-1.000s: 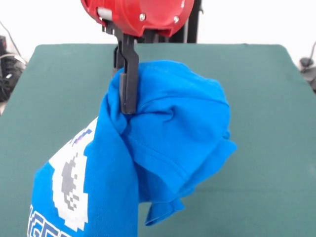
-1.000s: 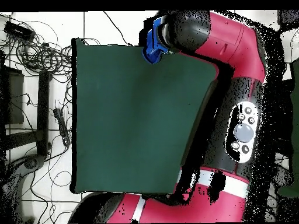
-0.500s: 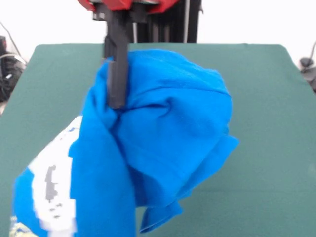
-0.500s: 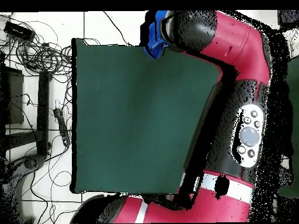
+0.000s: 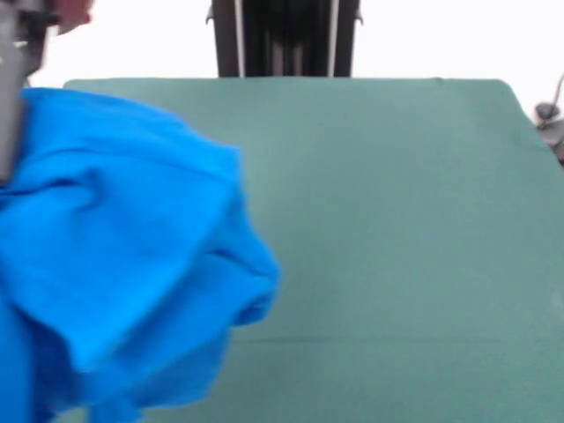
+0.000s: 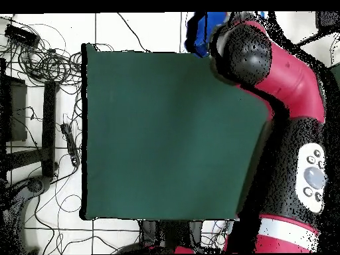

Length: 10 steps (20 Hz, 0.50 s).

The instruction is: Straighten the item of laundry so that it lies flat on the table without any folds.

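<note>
1. Jaws at the far left edge of the front view, only one dark blade showing – pressed into the top of the blue cloth and, judging by how the bundle hangs from that spot, clamped narrow on a pinch of it.
2. T-shirt (image 5: 123,256) bunched and lifted, draped below the jaws and swelling out to their picture-right; folded over itself in thick rolls, print and lettering hidden.
3. From overhead, just a scrap of the blue cloth beside the red and black arm (image 6: 265,66), at the surface's far edge from the base and partly beyond it.
4. Long axis of the bundle: roughly straight down from the grip point, lower end cut off by the picture's bottom, so contact with the surface (image 5: 397,220) impossible to tell.
5. Relation that matters – nearly all the open green surface away from the jaws, toward picture-right in the front view.
6. Likely need: carry back over the middle, lower so the hanging end lands first, then drag to spread.
7. Far from flat yet.
</note>
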Each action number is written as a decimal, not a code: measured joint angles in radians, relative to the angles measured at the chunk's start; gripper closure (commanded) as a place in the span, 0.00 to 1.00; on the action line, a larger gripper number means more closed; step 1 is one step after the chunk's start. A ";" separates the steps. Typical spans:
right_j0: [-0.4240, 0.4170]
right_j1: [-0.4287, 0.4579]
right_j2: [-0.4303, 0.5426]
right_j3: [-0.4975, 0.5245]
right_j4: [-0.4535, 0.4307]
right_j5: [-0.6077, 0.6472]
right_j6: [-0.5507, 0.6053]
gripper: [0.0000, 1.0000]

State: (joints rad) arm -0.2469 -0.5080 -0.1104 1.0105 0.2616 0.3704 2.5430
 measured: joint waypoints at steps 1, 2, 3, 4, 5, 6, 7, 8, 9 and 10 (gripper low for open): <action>-0.010 -0.007 0.003 0.031 -0.010 -0.040 0.000 1.00; -0.015 -0.010 0.005 0.047 -0.016 -0.061 0.000 1.00; -0.020 -0.013 0.005 0.069 -0.028 -0.090 0.000 1.00; -0.022 -0.014 0.004 0.082 -0.036 -0.108 0.000 1.00; -0.023 -0.013 0.005 0.103 -0.047 -0.135 0.000 1.00; -0.023 -0.012 0.005 0.111 -0.051 -0.144 0.000 1.00; -0.022 -0.010 0.005 0.121 -0.054 -0.155 0.000 1.00; -0.020 -0.009 0.004 0.129 -0.057 -0.162 0.000 1.00; -0.016 -0.006 0.003 0.142 -0.062 -0.173 0.000 1.00; -0.009 -0.004 0.002 0.153 -0.068 -0.182 0.000 1.00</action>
State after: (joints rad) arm -0.2564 -0.5124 -0.1086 1.1634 0.1940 0.1881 2.5430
